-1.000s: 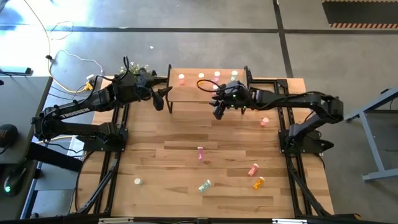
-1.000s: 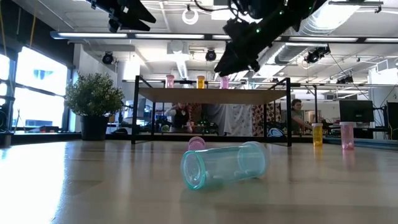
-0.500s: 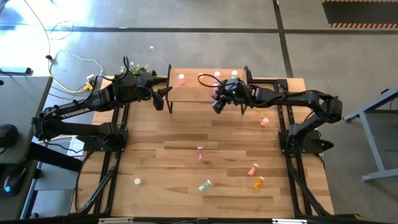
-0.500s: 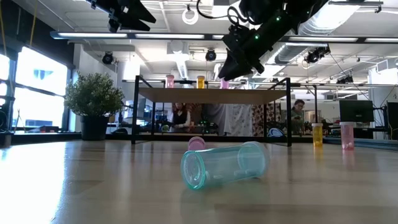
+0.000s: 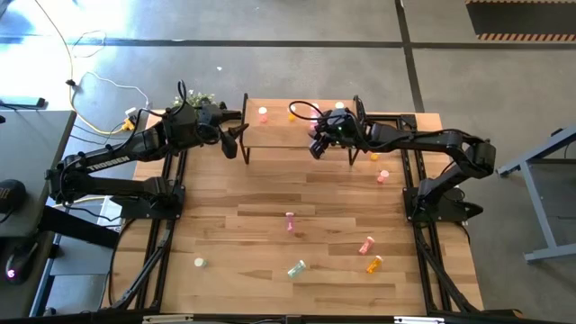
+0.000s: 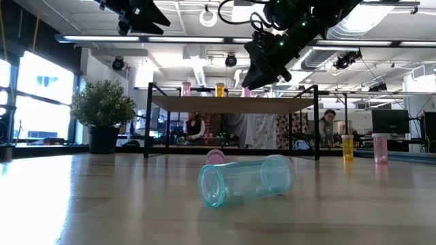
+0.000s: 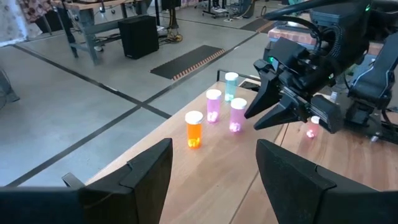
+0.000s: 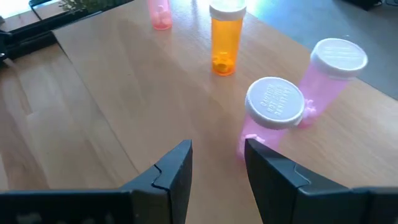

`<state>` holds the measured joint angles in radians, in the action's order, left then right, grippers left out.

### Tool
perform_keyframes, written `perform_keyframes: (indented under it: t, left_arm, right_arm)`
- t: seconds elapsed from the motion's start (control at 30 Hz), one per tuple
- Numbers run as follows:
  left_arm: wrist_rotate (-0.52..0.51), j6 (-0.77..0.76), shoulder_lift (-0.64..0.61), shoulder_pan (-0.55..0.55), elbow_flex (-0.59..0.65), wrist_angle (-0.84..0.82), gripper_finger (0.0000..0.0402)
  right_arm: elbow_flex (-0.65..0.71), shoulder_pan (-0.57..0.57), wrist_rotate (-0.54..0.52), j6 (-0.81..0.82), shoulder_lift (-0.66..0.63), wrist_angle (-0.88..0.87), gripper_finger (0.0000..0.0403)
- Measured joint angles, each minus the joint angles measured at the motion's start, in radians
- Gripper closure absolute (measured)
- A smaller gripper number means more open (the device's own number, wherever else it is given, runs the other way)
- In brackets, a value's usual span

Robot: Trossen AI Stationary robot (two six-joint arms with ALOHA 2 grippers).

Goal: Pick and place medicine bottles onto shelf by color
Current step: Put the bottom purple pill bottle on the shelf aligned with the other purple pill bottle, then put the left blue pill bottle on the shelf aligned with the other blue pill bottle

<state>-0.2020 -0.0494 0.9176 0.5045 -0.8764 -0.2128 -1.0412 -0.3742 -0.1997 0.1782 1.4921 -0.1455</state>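
— Where, the right claw?
— Over the shelf, near its front edge, just short of a pink bottle standing there. Fingers parted a little, nothing between them.
— And on the shelf itself?
— Upright: an orange bottle, a second pink bottle just beside the first, a third pink one toward the shelf's far left end, a green-tinted one at the back right. Whether the first pink bottle touches the second, cannot tell.
— Left claw?
— At the shelf's left end, raised, jaws partly open, empty.
— Off the shelf?
— On the surface in front of the shelf: a clear green bottle on its side, capless, mouth toward the low camera; a small pink bottle closer to the shelf; a pale red one and an orange one lying right of the green. Another pink one right of the shelf's front leg. A lone cap well left of the green bottle.
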Motion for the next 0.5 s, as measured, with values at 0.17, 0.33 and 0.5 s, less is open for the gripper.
perform_keyframes:
  t: [0.17, 0.33, 0.5]
  left_arm:
    - [0.005, 0.000, 0.000, 0.000, 0.000, -0.001, 0.0179]
    - [0.049, 0.019, 0.000, 0.000, 0.000, -0.043, 0.0179]
    - [0.141, 0.034, 0.000, 0.000, 0.000, -0.108, 0.0179]
  right_arm:
    - [0.000, 0.019, 0.029, 0.058, -0.021, -0.008, 0.0266]
    - [0.000, 0.066, -0.009, 0.166, -0.099, -0.081, 0.0266]
    - [0.000, 0.101, -0.086, 0.319, -0.187, -0.175, 0.0266]
